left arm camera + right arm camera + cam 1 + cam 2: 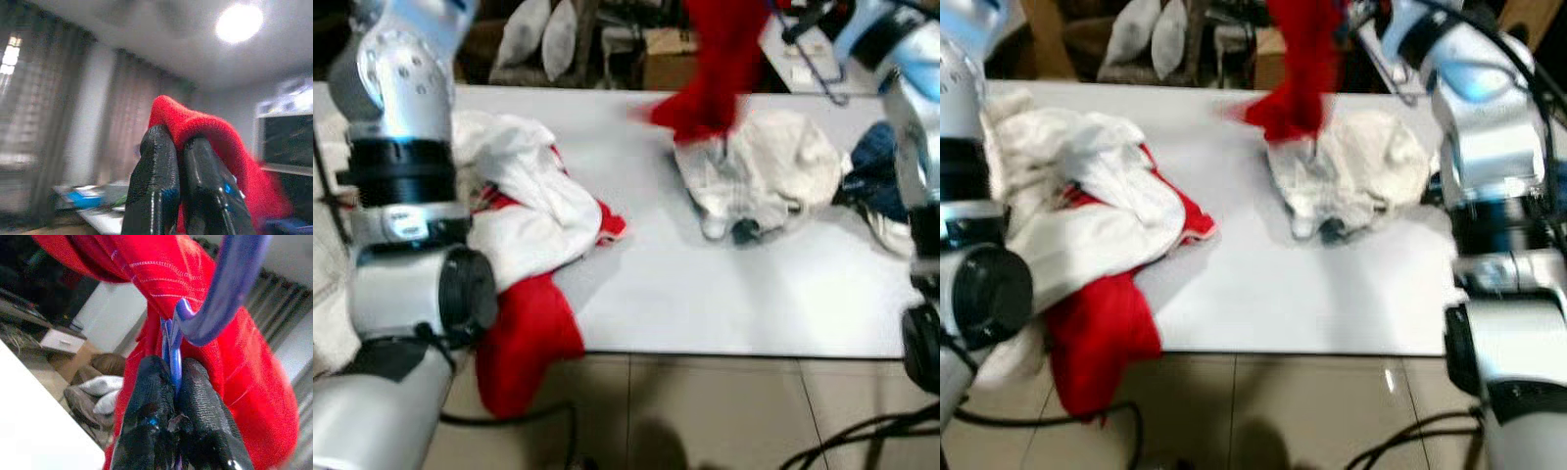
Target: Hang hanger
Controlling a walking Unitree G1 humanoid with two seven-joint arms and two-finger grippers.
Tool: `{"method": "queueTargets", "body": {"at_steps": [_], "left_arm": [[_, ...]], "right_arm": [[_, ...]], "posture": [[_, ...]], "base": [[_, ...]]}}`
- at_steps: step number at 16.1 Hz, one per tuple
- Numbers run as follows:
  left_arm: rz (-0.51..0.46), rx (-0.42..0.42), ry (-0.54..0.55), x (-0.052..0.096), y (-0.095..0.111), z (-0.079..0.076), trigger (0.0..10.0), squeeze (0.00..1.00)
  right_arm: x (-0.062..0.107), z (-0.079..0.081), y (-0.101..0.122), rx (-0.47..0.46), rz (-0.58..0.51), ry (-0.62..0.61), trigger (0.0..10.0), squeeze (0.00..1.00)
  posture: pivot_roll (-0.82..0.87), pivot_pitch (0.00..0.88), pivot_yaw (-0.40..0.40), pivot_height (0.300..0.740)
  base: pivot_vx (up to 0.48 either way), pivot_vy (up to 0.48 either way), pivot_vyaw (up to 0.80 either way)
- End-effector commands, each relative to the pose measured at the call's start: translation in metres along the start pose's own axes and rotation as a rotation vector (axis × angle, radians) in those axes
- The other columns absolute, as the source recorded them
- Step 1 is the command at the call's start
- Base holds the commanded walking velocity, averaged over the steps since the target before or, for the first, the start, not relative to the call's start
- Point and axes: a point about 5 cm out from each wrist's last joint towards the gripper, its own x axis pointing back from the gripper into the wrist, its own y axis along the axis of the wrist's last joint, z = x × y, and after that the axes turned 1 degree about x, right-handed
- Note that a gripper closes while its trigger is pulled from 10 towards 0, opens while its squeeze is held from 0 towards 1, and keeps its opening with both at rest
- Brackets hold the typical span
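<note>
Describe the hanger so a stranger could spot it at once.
Start at the white table, then look above its far edge, where a red garment hangs in the air. The right gripper pinches the hanger against that cloth. It is the only blue-purple plastic hook among soft laundry.

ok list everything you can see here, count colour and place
red garment: one, red, held up above the table's far side
hanger: one, blue, against the red garment
white clothes: one pile, table centre right
red and white clothes: one heap, table's left, drooping over the near edge
dark blue cloth: one, table's right
table: one, white
left claw: shut on red garment
right claw: shut on hanger
</note>
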Motion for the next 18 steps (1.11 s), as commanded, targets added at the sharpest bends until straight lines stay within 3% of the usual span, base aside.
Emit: {"method": "queueTargets", "body": {"at_steps": [1, 2, 3, 4, 5, 6, 8, 10, 11, 12, 13, 16, 17, 18], "left_arm": [[0.082, -0.137, 0.133, 0.009, -0.01, 0.023, 10.0, 0.0], [0.175, -0.249, 0.218, 0.023, -0.021, 0.041, 10.0, 0.0], [0.244, -0.336, 0.259, 0.033, -0.031, 0.05, 10.0, 0.0], [0.284, -0.376, 0.293, 0.039, -0.037, 0.055, 10.0, 0.0], [0.393, -0.55, 0.409, 0.058, -0.046, 0.075, 10.0, 0.0], [0.408, -0.553, 0.433, 0.062, -0.047, 0.079, 10.0, 0.0], [0.432, -0.643, 0.543, 0.075, -0.04, 0.096, 10.0, 0.0], [0.401, -0.89, 0.731, 0.088, -0.008, 0.12, 10.0, 0.0], [0.378, -0.947, 0.76, 0.089, 0.002, 0.122, 10.0, 0.0], [0.348, -0.933, 0.73, 0.083, 0.008, 0.12, 10.0, 0.0], [0.394, -0.893, 0.653, 0.079, -0.005, 0.116, 10.0, 0.0], [0.618, -0.704, 0.417, 0.088, -0.068, 0.096, 10.0, 0.0], [0.732, -0.61, 0.317, 0.101, -0.09, 0.088, 10.0, 0.25], [0.849, -0.541, 0.248, 0.116, -0.104, 0.084, 10.0, 1.0]], "right_arm": [[0.005, 0.009, -0.005, -0.021, -0.019, 0.132, 10.0, 0.0], [0.017, 0.04, -0.022, -0.061, 0.022, 0.332, 10.0, 0.0], [0.03, 0.061, -0.036, -0.094, 0.063, 0.438, 10.0, 0.0], [0.038, 0.071, -0.041, -0.124, 0.081, 0.486, 10.0, 0.0], [0.061, 0.095, -0.053, -0.196, 0.12, 0.6, 10.0, 0.0], [0.065, 0.099, -0.054, -0.212, 0.127, 0.612, 10.0, 0.0], [0.082, 0.11, -0.055, -0.261, 0.139, 0.656, 10.0, 0.0], [0.105, 0.12, -0.048, -0.326, 0.151, 0.702, 10.0, 0.0], [0.109, 0.121, -0.046, -0.337, 0.154, 0.704, 10.0, 0.0], [0.118, 0.123, -0.045, -0.355, 0.172, 0.704, 10.0, 0.0], [0.122, 0.124, -0.045, -0.36, 0.188, 0.699, 10.0, 0.0], [0.132, 0.125, -0.043, -0.365, 0.23, 0.681, 10.0, 0.0], [0.137, 0.126, -0.04, -0.368, 0.241, 0.676, 10.0, 0.0], [0.141, 0.126, -0.036, -0.376, 0.251, 0.663, 10.0, 0.0]], "posture": [[0.05, 0.0, -0.002, 0.74], [0.05, 0.0, -0.003, 0.74], [0.05, 0.0, 0.001, 0.74], [0.05, 0.0, 0.003, 0.74], [0.04, 0.0, 0.006, 0.74], [0.04, 0.0, 0.01, 0.74], [0.04, 0.0, 0.011, 0.74], [0.05, 0.0, 0.009, 0.74], [0.05, 0.0, 0.009, 0.74], [0.05, 0.0, 0.008, 0.74], [0.05, 0.0, 0.01, 0.74], [0.05, 0.0, 0.019, 0.74], [0.04, 0.0, 0.022, 0.74], [0.04, 0.0, 0.024, 0.74]], "base": [[0.356, 0.0, 0.0], [0.356, 0.0, 0.0], [0.352, 0.0, 0.0], [0.341, 0.0, 0.0], [0.285, 0.0, 0.0], [0.281, 0.0, 0.0], [0.257, 0.0, 0.0], [0.0, 0.0, 0.0], [0.0, 0.0, 0.0], [0.0, 0.0, 0.0], [0.0, 0.0, 0.0], [0.0, 0.0, 0.0], [0.0, 0.0, 0.0], [0.0, 0.0, 0.0]]}}
